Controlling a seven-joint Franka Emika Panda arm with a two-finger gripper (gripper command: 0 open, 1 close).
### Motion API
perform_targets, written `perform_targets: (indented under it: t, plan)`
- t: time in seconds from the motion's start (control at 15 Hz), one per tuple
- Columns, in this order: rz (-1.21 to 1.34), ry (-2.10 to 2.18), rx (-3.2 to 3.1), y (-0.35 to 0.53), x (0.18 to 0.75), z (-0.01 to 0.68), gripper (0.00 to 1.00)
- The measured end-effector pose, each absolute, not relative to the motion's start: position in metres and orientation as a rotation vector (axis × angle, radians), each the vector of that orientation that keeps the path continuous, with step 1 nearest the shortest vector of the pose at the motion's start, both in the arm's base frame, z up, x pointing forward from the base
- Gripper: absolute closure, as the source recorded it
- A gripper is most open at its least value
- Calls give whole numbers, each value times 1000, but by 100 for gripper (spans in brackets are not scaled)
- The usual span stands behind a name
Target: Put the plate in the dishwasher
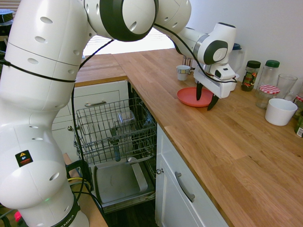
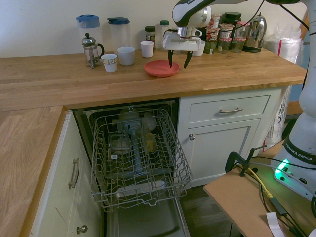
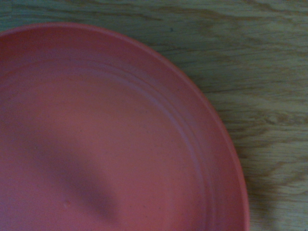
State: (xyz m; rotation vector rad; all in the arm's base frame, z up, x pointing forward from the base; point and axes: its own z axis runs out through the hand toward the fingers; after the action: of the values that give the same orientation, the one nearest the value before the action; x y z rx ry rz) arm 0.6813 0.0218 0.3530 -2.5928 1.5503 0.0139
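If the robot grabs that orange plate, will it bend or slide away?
The plate looks like smooth, stiff plastic, so it probably won't bend. It lies flat on the wooden counter, so it may slide if nudged sideways. It's thin and shallow, so it's likely light. The open gripper hangs over its rim.

Bare worktop [image 2: 207, 76] in front of plate [image 2: 159, 69] toward counter edge; mugs [image 2: 126, 55] and jars [image 2: 224, 37] crowd behind plate; dishwasher [image 2: 138, 158] rack pulled out below plate, top open
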Motion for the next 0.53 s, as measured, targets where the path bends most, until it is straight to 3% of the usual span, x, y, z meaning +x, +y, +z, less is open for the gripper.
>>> perform_targets:
  t: [0.07,0.53]
  plan:
    - [14,1552,-2593,21,682,351,100]
    - [-17,1566,-2562,16,686,350,100]
